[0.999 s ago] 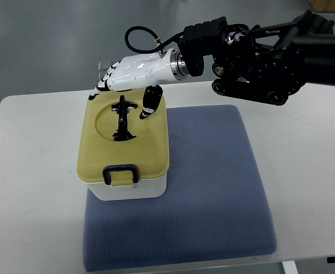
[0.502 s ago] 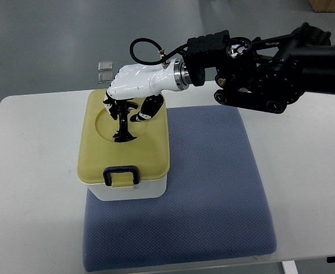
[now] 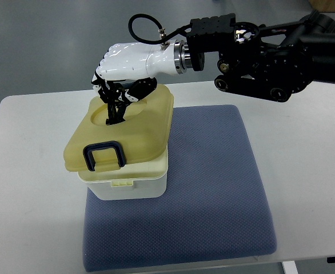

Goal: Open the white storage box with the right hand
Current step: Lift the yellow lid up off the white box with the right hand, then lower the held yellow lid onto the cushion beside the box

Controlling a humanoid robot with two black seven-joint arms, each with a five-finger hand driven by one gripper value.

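A white storage box stands at the left edge of a blue mat. Its pale yellow lid has a dark front latch and a black handle in a round recess on top. My right hand, white with black fingers, reaches in from the right and is curled around that handle. The lid is lifted and tilted, its front raised off the box so the white rim shows beneath. The left arm is out of view.
The mat lies on a white table. The black right arm spans the upper right above the table's far edge. Grey floor lies beyond the table.
My right hand closed on the lid handle and pulled up. The lid, flat and latched a second ago, now tilts with its front off the box.
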